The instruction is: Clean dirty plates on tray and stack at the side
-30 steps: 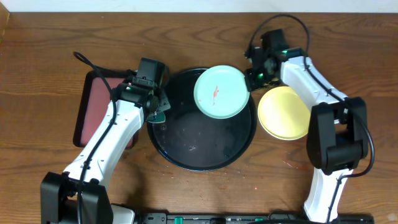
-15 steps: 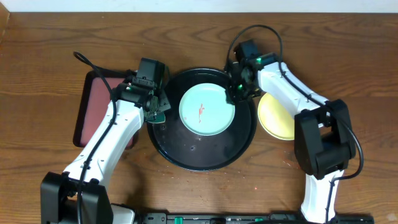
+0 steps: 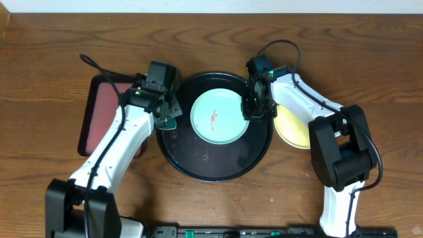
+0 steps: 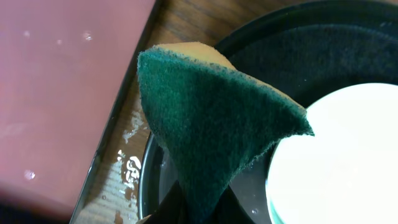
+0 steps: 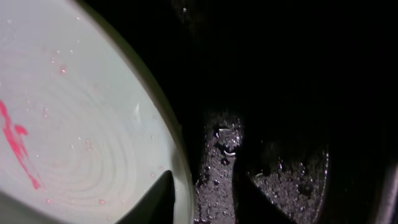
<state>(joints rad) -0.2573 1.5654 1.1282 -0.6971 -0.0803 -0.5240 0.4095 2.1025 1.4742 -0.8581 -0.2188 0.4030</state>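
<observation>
A mint-green plate (image 3: 220, 117) with a thin red smear (image 3: 213, 118) lies flat in the black round tray (image 3: 198, 165). My right gripper (image 3: 253, 109) is at the plate's right edge and stands slightly open. In the right wrist view the gripper (image 5: 202, 199) straddles the rim of the plate (image 5: 74, 124), one finger over the plate and the other over the wet tray floor (image 5: 280, 186). A pale yellow plate (image 3: 295, 127) rests on the wood to the right, half hidden by that arm. My left gripper (image 3: 168, 119) is shut on a green sponge (image 4: 211, 118) over the tray's left rim (image 4: 146, 180).
A rectangular reddish-brown tray (image 3: 106, 122) lies left of the black tray, under the left arm. A black cable (image 3: 89, 63) loops behind it. Bare wood-grain table (image 3: 370, 53) surrounds everything.
My right gripper carried the mint plate from the tray's upper right down onto its middle, then let go and opened. The left arm and sponge stayed put.
</observation>
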